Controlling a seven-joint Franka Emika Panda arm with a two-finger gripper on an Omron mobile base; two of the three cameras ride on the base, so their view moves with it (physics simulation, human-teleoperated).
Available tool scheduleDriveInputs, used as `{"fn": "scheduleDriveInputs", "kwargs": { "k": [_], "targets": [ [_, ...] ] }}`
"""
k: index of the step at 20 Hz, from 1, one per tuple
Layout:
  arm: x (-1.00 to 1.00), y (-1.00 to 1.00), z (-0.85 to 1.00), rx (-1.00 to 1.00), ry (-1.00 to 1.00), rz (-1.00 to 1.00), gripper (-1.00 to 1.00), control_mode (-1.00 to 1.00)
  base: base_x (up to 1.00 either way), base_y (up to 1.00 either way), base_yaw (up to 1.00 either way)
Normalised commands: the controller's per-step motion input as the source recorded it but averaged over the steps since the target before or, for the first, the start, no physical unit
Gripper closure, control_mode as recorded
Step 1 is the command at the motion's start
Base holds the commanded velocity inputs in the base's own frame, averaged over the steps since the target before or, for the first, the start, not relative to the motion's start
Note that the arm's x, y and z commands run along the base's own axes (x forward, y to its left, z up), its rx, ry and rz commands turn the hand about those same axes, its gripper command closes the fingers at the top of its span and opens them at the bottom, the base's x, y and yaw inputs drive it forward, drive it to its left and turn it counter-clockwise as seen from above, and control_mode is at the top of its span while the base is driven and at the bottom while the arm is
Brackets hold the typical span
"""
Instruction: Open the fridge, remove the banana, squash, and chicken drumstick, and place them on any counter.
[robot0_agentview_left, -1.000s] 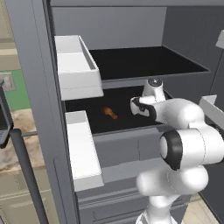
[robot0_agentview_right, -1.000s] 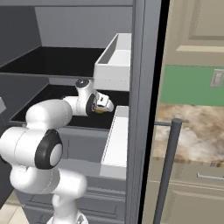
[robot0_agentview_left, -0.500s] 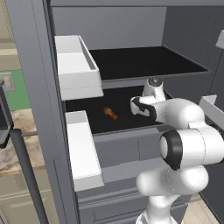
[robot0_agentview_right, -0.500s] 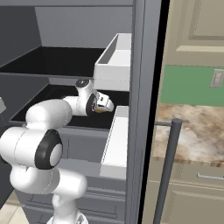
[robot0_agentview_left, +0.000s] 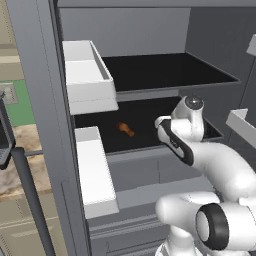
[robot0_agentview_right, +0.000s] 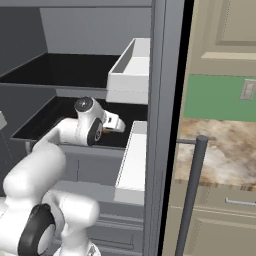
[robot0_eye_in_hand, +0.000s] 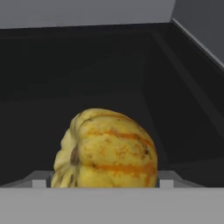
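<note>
While its two fingers stand spread to either side, the gripper frames the squash, a ribbed yellow fruit streaked with orange that sits between the fingertips on the dark lower shelf; whether the pads actually touch its skin cannot be told. Seen from the base cameras, the white arm reaches into the open fridge, its hand at the right part of the lower shelf, just inside the shelf's front edge. Farther left on the same black shelf lies the chicken drumstick, small and brown, well apart from the hand. Above it runs a second black shelf. White door bins hang on the swung-out left door, and another white bin rides on the right door. Beyond the right door, the mottled beige-and-brown counter runs beneath a green wall panel.
</note>
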Motion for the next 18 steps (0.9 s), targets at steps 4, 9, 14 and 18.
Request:
{"fn": "scheduleDriveInputs", "kwargs": {
  "k": [4, 9, 14, 18],
  "targets": [
    [-1.0, 0.0, 0.79, -0.01, -0.13, 0.15, 1.0, -1.0, 0.0, 0.0, 0.0],
    [-1.0, 0.0, 1.0, -0.07, -0.01, 0.14, 1.0, -1.0, 0.0, 0.0, 0.0],
    [-1.0, 0.01, 1.0, -0.12, 0.0, 0.12, 1.0, -1.0, 0.0, 0.0, 0.0],
    [-1.0, 0.14, 1.0, -0.12, 0.0, 0.07, 1.0, -1.0, 0.0, 0.0, 0.0]
  ]
}}
